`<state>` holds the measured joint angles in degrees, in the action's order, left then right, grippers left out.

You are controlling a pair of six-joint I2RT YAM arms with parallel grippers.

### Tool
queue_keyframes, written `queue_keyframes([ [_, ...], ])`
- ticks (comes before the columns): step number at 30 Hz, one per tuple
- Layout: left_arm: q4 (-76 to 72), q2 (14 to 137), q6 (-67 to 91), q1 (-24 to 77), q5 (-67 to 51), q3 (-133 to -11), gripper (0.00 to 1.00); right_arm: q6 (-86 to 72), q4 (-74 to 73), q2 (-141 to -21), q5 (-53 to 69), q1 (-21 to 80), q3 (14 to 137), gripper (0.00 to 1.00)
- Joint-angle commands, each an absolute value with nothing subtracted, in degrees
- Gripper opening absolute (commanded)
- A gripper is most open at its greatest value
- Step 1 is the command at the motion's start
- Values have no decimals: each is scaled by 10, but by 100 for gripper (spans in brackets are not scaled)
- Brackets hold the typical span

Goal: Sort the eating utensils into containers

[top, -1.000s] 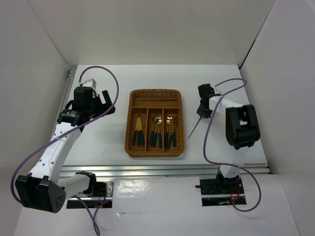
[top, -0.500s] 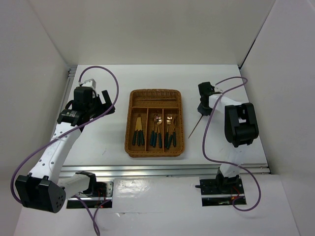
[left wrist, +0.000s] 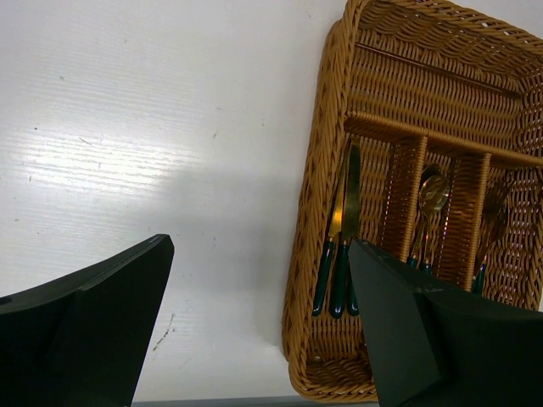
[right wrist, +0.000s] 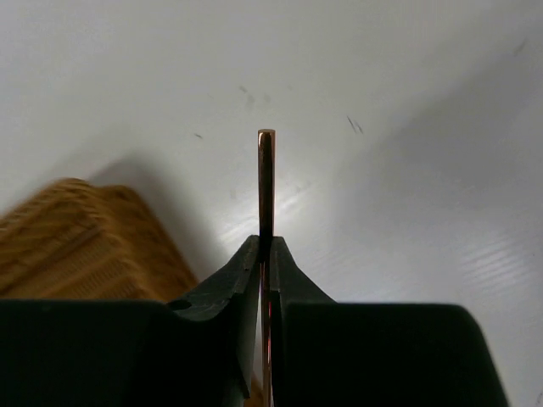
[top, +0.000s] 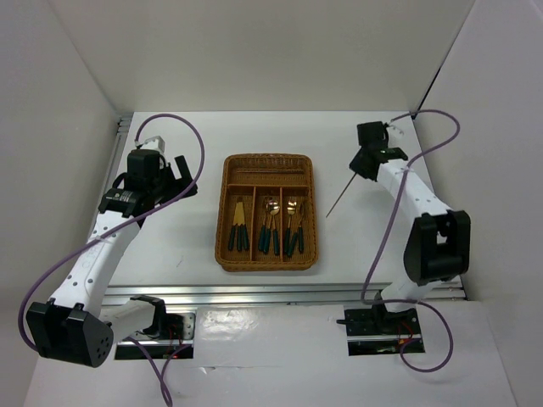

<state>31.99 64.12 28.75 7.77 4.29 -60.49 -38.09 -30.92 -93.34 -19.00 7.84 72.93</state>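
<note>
The woven wicker tray [top: 224, 212] lies mid-table. Its long sections hold green-handled knives [top: 238, 222], spoons [top: 270, 222] and forks [top: 293, 225]. A thin chopstick [left wrist: 441, 72] lies in the crosswise section. My right gripper [top: 360, 166] is shut on a second brown-gold chopstick [top: 339, 197], which hangs slanting toward the tray's right side. In the right wrist view that chopstick [right wrist: 265, 182] is pinched between the fingers of the right gripper [right wrist: 265, 246], its end sticking out past them. My left gripper [top: 180, 174] is open left of the tray; the left gripper [left wrist: 261, 246] holds nothing.
White walls close in the table on three sides. An aluminium rail [top: 288, 292] runs along the near edge by the arm bases. Purple cables [top: 195, 144] loop over both arms. A corner of the tray [right wrist: 85, 237] shows left of the right fingers.
The right jaws closed on the chopstick. The right arm then stretched out and carried it up and toward the far side of the table. The left arm has not moved.
</note>
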Motion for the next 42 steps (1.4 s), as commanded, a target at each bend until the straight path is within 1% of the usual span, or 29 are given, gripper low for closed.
queue_keyframes([
  [1, 314, 626, 285, 80, 46, -619, 100, -395, -301, -878, -205, 75, 770, 11],
  [3, 314, 620, 285, 80, 46, -619, 100, -403, -289, -855, -200, 75, 778, 10],
  [7, 314, 608, 285, 80, 46, -619, 100, -431, -237, -827, -154, 75, 754, 10],
  [9, 314, 601, 285, 80, 46, -619, 100, -460, -222, -827, -140, 75, 749, 10],
  [13, 319, 596, 285, 80, 46, -619, 100, -507, -168, -832, -76, 75, 728, 10],
  [14, 324, 590, 290, 80, 46, -619, 100, -529, -151, -832, -45, 75, 721, 8],
  [17, 324, 578, 290, 80, 40, -624, 100, -569, -107, -832, -32, 97, 695, 8],
  [19, 330, 572, 290, 80, 40, -624, 100, -622, -92, -832, -50, 124, 678, 8],
  [21, 330, 566, 290, 80, 40, -624, 100, -673, -70, -827, -97, 148, 651, 8],
  [23, 335, 560, 290, 80, 40, -624, 100, -699, -56, -819, -157, 188, 635, 8],
  [27, 340, 555, 290, 80, 40, -624, 100, -762, -41, -814, -223, 238, 618, 8],
  [32, 340, 549, 290, 80, 28, -619, 100, -810, -16, -867, -272, 283, 625, 9],
  [33, 340, 549, 290, 80, 28, -619, 100, -820, -16, -875, -297, 289, 631, 9],
  [38, 346, 544, 290, 80, 28, -619, 100, -908, -39, -928, -348, 310, 664, 9],
  [42, 346, 544, 290, 80, 28, -619, 100, -954, -47, -956, -383, 348, 671, 9],
])
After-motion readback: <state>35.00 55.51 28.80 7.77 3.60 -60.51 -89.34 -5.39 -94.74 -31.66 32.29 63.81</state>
